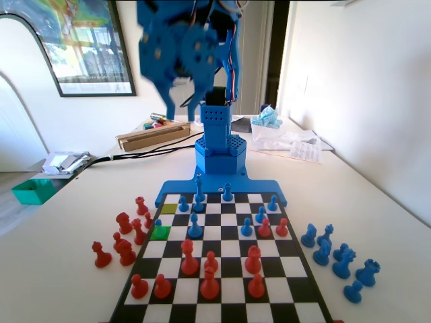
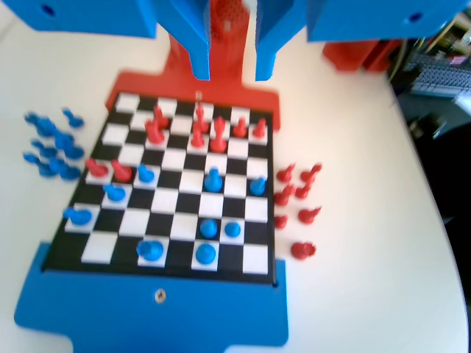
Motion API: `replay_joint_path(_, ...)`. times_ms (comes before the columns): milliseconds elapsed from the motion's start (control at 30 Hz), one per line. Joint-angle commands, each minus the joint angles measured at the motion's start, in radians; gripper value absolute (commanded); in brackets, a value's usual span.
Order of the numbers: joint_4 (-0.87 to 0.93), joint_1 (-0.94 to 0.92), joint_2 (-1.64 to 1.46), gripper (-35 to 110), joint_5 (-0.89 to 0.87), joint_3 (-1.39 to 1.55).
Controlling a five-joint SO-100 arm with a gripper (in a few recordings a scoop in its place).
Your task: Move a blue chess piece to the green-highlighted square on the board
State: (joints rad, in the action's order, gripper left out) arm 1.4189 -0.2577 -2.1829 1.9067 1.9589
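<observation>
Red pawn (image 1: 149,220) beside green-highlighted square (image 1: 160,233); pincer (image 2: 232,73) raised.

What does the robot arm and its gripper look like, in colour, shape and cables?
The arm is bright blue plastic throughout, built from blocky printed parts on a perforated hexagonal base, with a black motor at one joint and thin red and blue cables along the upper links. The gripper has two flat, blue, wedge-shaped jaws tapering downward.
</observation>
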Motion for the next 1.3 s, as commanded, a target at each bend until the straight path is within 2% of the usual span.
replay_joint_path(0,0.035,0.031,-0.169,8,-0.028,0.008)
replay_joint_path(500,0.222,0.156,-0.529,1,-0.089,0.040)
replay_joint_path(967,0.172,0.196,-0.815,1,-0.120,0.212)
replay_joint_path(1267,0.155,0.221,-0.865,1,-0.132,0.218)
